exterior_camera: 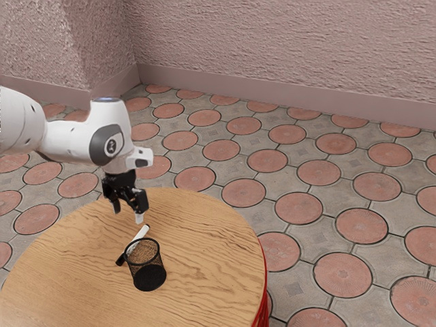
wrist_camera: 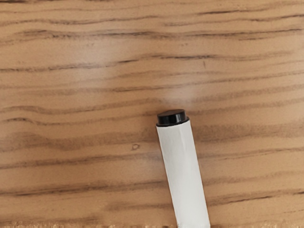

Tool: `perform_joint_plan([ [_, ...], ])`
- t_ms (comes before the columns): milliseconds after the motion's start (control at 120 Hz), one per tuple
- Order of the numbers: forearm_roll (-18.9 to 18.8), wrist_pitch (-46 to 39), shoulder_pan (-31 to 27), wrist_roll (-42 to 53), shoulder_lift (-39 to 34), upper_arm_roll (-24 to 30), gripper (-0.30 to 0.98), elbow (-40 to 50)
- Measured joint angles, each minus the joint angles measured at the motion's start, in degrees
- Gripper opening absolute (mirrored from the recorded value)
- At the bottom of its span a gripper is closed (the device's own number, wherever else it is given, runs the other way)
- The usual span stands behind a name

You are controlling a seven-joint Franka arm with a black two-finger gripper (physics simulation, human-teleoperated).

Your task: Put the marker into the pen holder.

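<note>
Exterior view, clock as seen there: round wood desk (exterior_camera: 211, 248), red side at four o'clock, tiled floor (exterior_camera: 300, 208) and pink textured wall (exterior_camera: 286, 48) beyond; black mesh pen holder (exterior_camera: 149, 278) upright at about five o'clock from tool (exterior_camera: 129, 214), just beside the marker (exterior_camera: 141, 234), hiding part of it, contact can't tell. Marker flat on desk, below tool, its middle near six o'clock, lying one-to-seven o'clock, white barrel end nearest tool. Tool open, fingers well apart, nothing held.

Soft, even light, pale glare on the tabletop (wrist_camera: 95, 71)
</note>
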State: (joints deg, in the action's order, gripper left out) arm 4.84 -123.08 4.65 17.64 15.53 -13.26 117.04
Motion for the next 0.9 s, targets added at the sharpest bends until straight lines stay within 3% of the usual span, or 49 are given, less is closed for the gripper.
perform_joint_plan([
  [358, 0.2, -4.9, 3.4, -4.9, -0.4, 0.1, 0.65, 5.5],
  [900, -0.4, -7.3, 2.3, -8.4, 0.0, -0.6, 0.64, 7.7],
])
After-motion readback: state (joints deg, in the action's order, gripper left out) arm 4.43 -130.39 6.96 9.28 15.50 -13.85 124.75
